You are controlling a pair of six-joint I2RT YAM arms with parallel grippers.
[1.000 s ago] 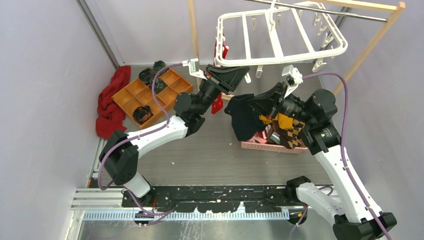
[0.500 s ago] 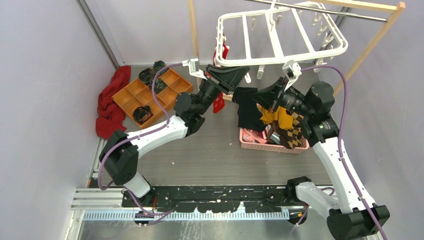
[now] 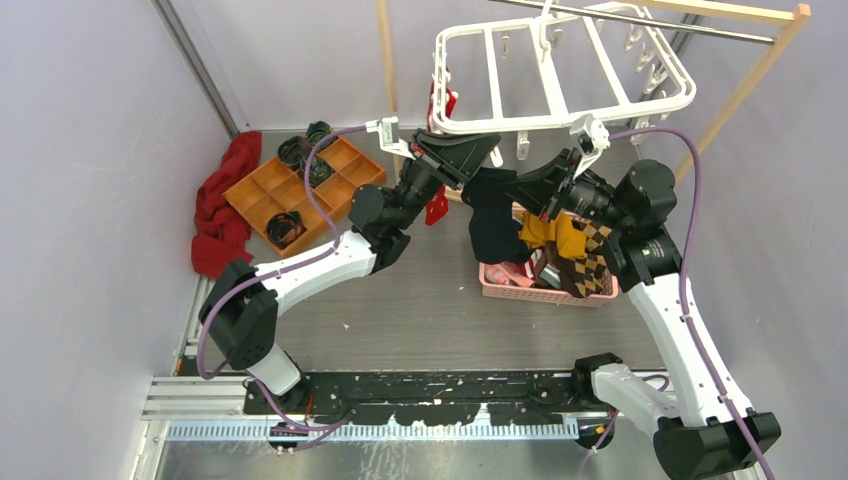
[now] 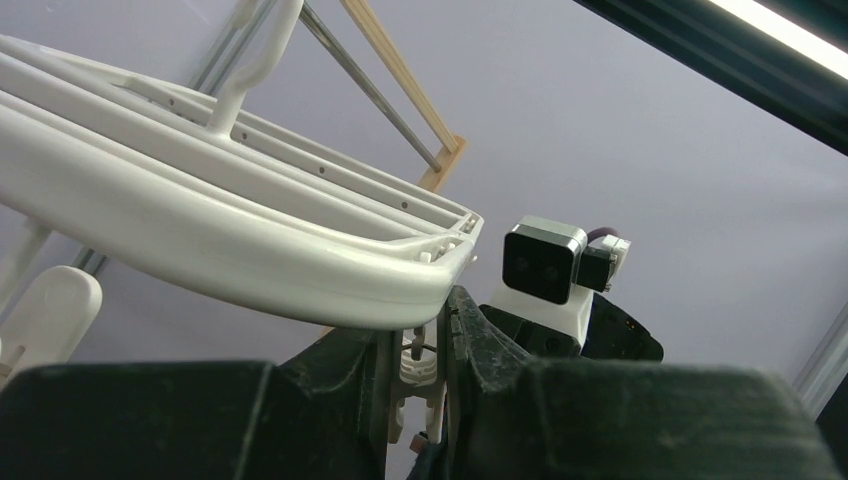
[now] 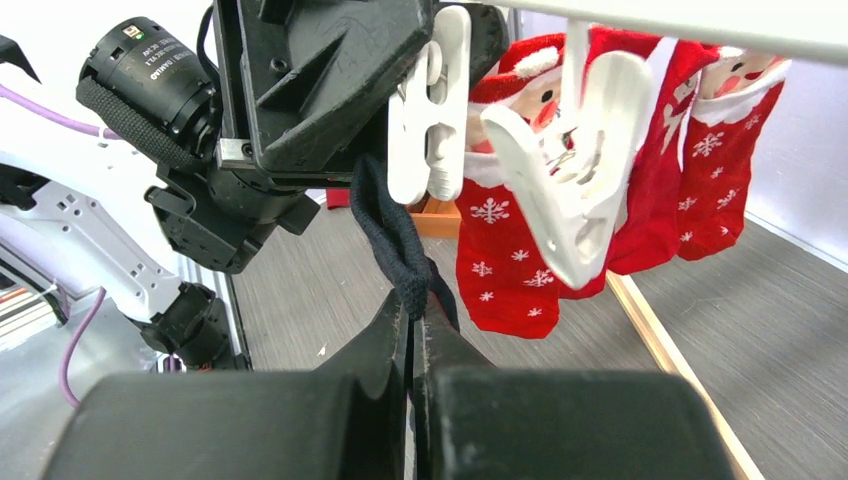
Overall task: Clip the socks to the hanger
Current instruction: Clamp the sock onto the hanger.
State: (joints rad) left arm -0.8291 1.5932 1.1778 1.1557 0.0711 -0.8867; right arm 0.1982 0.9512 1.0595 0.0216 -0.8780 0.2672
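Shifted sideways since a second ago, right gripper (image 5: 411,305) is pinching the black sock (image 5: 392,232) under the clip (image 5: 428,110) that left gripper (image 4: 420,345) is squeezing on the hanger (image 4: 250,250); pink basket (image 3: 530,293) is holding more socks (image 3: 587,262).

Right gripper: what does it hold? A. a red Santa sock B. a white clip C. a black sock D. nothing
C: in the right wrist view the right gripper is shut on a black sock; the clip is pinched by the left gripper.
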